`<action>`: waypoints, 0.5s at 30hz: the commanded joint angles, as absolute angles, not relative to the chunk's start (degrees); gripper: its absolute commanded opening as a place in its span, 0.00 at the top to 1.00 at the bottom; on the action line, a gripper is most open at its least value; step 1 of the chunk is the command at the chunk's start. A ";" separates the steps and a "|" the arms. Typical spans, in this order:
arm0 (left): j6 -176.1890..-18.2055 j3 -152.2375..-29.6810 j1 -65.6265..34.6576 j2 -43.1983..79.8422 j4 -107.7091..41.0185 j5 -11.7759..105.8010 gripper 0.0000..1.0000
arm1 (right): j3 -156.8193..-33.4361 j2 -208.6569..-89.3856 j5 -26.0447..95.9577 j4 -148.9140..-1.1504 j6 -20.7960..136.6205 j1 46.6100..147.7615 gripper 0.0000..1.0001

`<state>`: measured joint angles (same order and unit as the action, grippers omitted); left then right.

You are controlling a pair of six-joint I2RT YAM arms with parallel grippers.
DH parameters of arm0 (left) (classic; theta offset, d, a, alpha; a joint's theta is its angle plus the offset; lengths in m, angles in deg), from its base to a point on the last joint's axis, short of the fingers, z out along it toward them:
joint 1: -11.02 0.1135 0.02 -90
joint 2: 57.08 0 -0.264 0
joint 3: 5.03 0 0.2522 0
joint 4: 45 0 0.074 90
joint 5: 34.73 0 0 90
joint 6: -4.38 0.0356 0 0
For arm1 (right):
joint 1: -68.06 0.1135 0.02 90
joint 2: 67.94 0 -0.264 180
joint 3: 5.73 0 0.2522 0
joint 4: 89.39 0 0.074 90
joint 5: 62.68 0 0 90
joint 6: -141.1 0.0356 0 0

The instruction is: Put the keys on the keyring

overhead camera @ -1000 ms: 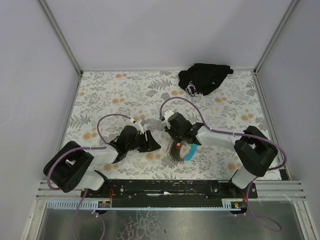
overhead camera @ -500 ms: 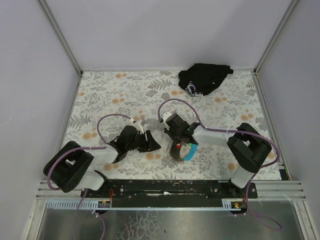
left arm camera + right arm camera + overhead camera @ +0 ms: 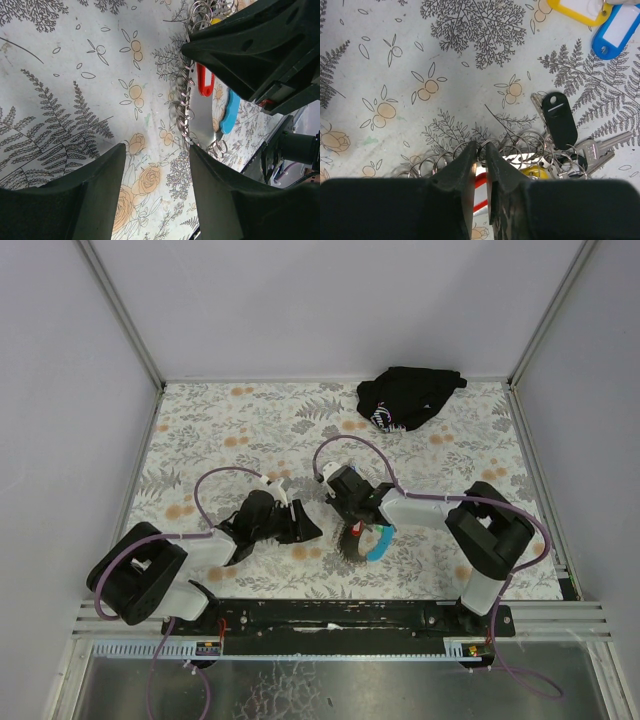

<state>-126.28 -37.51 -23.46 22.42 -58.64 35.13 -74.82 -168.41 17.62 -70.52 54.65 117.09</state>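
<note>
The right jaws are clenched almost shut on the keyring (image 3: pixel 482 145), a thin wire loop in a tangled chain of rings (image 3: pixel 436 162) lying on the floral desk (image 3: pixel 395 60). The keys (image 3: pixel 597 147) lie near those jaws, to the right in the wrist view, beside a black tag (image 3: pixel 558 122) and touching the tangle. A blue tag (image 3: pixel 619 30) lies farther off. The left jaws are released and about half open, with only desk between them and the rings beyond their tips. A black cloth bundle (image 3: pixel 405 398) sits well apart.
</note>
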 commanded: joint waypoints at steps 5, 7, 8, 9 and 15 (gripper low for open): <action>-125.56 -38.14 -23.87 21.08 -61.45 35.54 0.47 | -78.22 -167.15 15.21 -67.36 56.27 117.54 0.97; -125.29 -37.96 -23.80 19.87 -61.77 35.60 0.47 | -78.89 -165.82 15.89 -65.47 56.64 117.53 1.00; -125.07 -37.92 -23.84 19.22 -61.83 35.73 0.47 | -79.31 -164.89 16.52 -64.46 56.83 117.54 1.00; -124.82 -37.96 -23.80 18.60 -61.83 35.81 0.47 | -79.82 -164.26 17.07 -63.26 56.98 117.53 1.00; -123.01 -39.16 -23.98 15.65 -61.94 36.52 0.46 | -82.82 -159.64 19.15 -55.97 58.40 117.53 1.00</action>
<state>-125.36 -37.55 -23.46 17.52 -58.66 35.24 -78.69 -165.11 17.53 -61.48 56.75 117.09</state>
